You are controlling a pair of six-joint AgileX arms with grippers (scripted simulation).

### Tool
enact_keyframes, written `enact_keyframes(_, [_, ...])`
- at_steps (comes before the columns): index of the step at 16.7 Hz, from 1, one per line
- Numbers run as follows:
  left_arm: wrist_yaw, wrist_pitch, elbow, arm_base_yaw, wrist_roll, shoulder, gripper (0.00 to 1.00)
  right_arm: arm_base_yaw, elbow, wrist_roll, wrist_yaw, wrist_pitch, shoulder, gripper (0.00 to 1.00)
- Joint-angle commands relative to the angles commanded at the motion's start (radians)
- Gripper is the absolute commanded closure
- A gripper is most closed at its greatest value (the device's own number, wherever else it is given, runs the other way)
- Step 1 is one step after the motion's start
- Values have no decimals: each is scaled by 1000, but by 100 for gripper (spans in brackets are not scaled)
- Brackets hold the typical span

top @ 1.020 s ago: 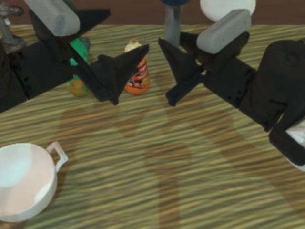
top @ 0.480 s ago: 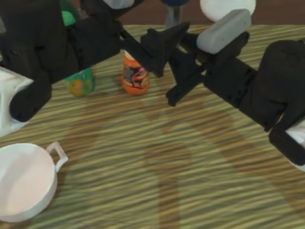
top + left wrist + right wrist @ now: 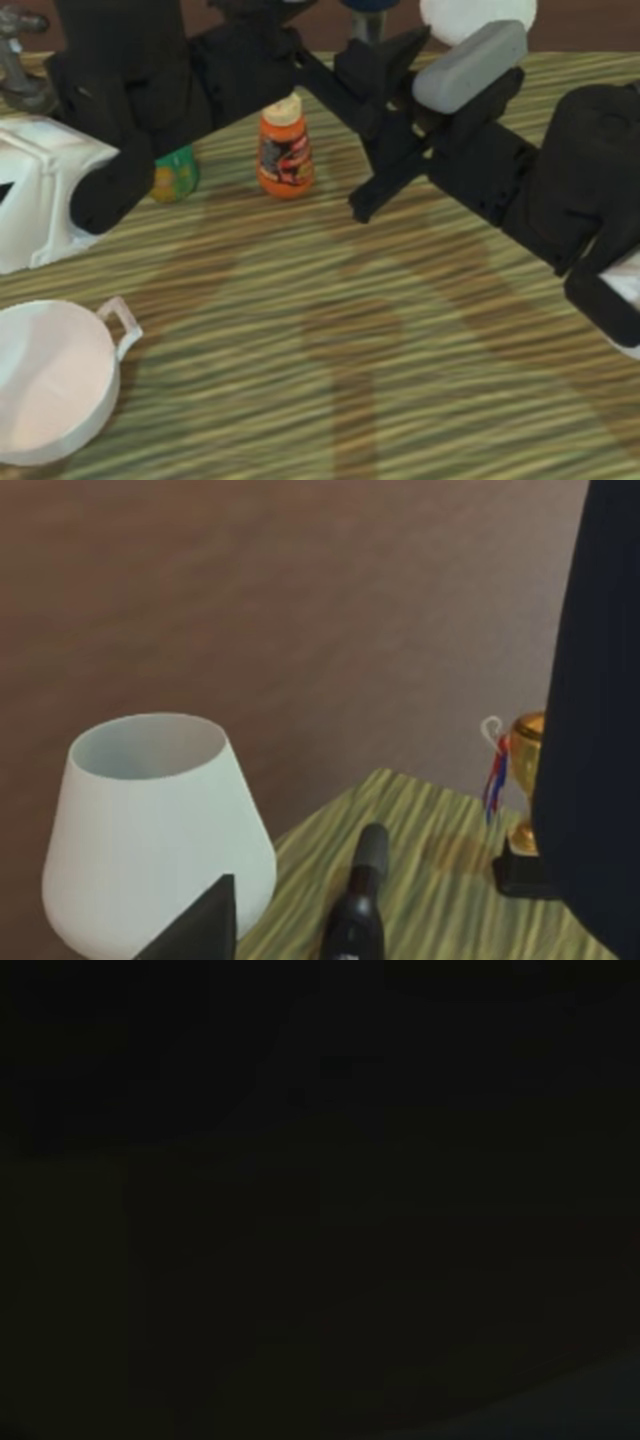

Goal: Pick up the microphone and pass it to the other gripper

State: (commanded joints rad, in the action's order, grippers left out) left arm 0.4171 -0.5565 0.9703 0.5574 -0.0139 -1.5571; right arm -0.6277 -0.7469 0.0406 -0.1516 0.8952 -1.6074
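The microphone (image 3: 365, 26) hangs upright at the back centre of the top view, its dark-blue head cut by the frame edge and its grey handle below. My right gripper (image 3: 374, 150), the one with the light-grey block (image 3: 470, 64), reaches in from the right and is shut on the handle's lower end. My left gripper (image 3: 378, 66) stretches across from the left, open, its fingers overlapping the handle just above the right gripper's. In the left wrist view one black fingertip (image 3: 205, 925) shows, and a tall dark shape (image 3: 600, 680) fills one side. The right wrist view is dark.
An orange bottle (image 3: 285, 150) and a green bottle (image 3: 176, 176) stand under the left arm. A white handled pot (image 3: 50, 375) sits at the front left. A white vase (image 3: 150, 820), a black scanner-like object (image 3: 360, 910) and a gold trophy (image 3: 525, 780) stand at the back.
My left arm has swung right and toward the back, carrying its open gripper from beside the orange bottle up to the microphone handle. The right arm and microphone have not moved.
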Motion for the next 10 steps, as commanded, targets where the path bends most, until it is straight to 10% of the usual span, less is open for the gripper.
enact_keyframes(10, [0, 0, 0, 0, 0, 0, 83, 0, 0, 0, 0, 0, 0, 100])
